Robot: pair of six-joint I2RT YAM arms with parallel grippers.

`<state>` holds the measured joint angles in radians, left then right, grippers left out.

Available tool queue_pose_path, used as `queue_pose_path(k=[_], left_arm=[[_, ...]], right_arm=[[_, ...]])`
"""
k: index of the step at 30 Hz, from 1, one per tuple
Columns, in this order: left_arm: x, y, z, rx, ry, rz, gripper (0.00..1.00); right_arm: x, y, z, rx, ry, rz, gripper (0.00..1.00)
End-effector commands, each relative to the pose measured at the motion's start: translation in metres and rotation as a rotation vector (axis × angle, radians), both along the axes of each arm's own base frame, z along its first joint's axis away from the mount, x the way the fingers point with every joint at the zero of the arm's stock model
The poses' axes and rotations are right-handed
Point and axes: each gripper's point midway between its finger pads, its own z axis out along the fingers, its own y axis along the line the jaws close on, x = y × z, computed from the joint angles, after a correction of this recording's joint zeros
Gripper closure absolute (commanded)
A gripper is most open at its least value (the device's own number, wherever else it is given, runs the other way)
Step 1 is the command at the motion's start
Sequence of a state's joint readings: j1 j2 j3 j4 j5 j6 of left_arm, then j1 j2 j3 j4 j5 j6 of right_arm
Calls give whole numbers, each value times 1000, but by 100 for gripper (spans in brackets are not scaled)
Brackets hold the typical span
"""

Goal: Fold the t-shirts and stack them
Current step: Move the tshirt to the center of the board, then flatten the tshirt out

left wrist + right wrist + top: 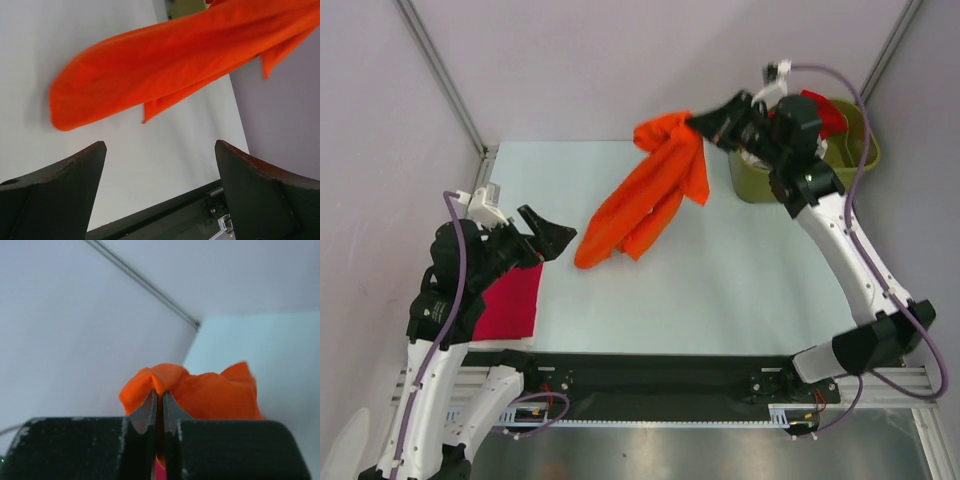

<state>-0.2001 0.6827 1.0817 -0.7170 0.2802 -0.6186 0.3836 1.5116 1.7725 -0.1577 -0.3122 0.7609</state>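
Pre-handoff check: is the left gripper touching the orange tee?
Apart. Left wrist view: left gripper has open, empty jaws; the orange tee hangs ahead, with table visible between.

Up top, the fixed camera looks down from above and behind the arms. Their bases run along the bottom edge, the whole table [720, 290] is in frame, and it stands well back, so everything reads small.

The left wrist camera sits well above the tabletop, peering out through the left gripper [160, 145], whose fingers fill the lower corners. It faces the orange t-shirt [175, 65], close, across the upper half.

The right wrist camera is nearer yet: the right gripper [158, 392] rises at lower centre with orange cloth right behind it, and the view looks out at the wall.

All three views share that shirt. The top and left wrist views also share the tabletop and the olive bin [752, 185], a sliver at the left wrist frame's top edge.
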Motion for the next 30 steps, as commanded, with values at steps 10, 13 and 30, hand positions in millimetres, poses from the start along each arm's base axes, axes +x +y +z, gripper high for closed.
queue_pose_path(k=[10,13,30], left_arm=[[11,-20,-67,-37,231,-88,8],[13,-29,-95,-92,337,-94,12],[128,-27,-201,328,566,-48,15]], right_arm=[[-183,-41,-316,-283,855,303,78],[-201,-81,-362,-387,989,155,74],[-105,-99,-387,-478,978,103,30]])
